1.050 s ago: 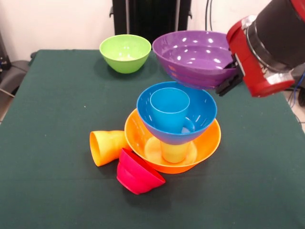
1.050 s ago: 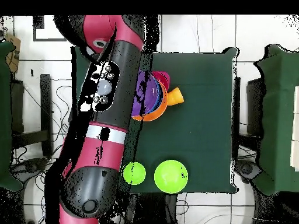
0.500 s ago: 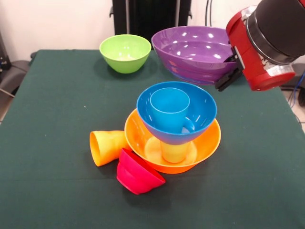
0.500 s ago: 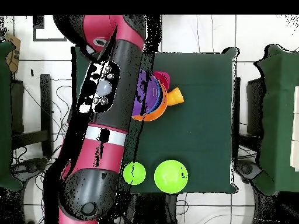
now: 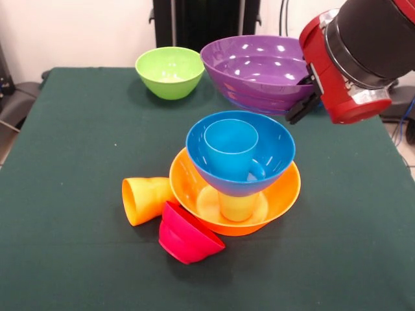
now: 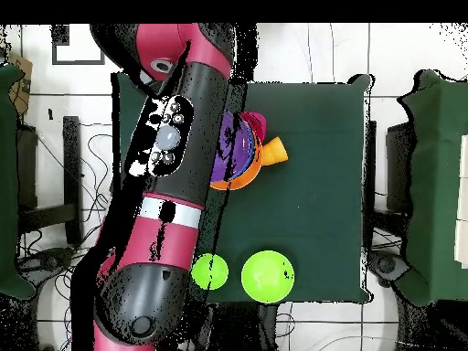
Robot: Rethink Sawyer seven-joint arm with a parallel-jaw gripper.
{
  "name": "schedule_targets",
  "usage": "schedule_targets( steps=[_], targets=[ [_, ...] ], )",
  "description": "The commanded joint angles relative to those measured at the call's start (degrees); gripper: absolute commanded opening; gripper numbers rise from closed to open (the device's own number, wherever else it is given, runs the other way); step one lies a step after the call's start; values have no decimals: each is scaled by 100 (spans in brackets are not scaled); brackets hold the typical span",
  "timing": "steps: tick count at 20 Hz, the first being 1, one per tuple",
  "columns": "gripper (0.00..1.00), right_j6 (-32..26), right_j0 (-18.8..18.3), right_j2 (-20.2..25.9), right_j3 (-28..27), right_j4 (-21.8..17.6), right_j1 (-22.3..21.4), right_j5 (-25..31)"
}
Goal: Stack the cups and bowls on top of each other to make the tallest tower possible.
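The tower stands mid-table: a wide orange bowl (image 5: 282, 194) lowest, a yellow-orange cup (image 5: 237, 206) standing in it, a blue bowl (image 5: 272, 152) resting on that cup, and a blue cup (image 5: 230, 148) inside the blue bowl. My gripper (image 5: 306, 96) is shut on the right rim of the purple bowl (image 5: 256, 74), holding it in the air behind and slightly right of the tower. An orange cup (image 5: 146, 199) lies on its side left of the tower. A red bowl (image 5: 188, 234) lies tipped against the orange bowl's front. In the overhead view my arm hides most of the purple bowl (image 6: 239, 151).
A lime green bowl (image 5: 170, 71) stands upright at the table's far side, the green bowl (image 6: 268, 275) in the overhead view. Beside it there a smaller green round thing (image 6: 210, 271) shows. The dark green table (image 5: 65, 162) has edges close on all sides.
The gripper has carried the purple bowl a little to the left and slightly up in the front view. The tower and loose pieces have not moved.
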Motion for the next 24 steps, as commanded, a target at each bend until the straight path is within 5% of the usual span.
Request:
schedule_targets(
  steps=[1,24],
  targets=[
    [0,-609,-135,449,440,-604,32,-247],
    [0,-487,-402,383,-72,-461,245,-291]
  ],
)
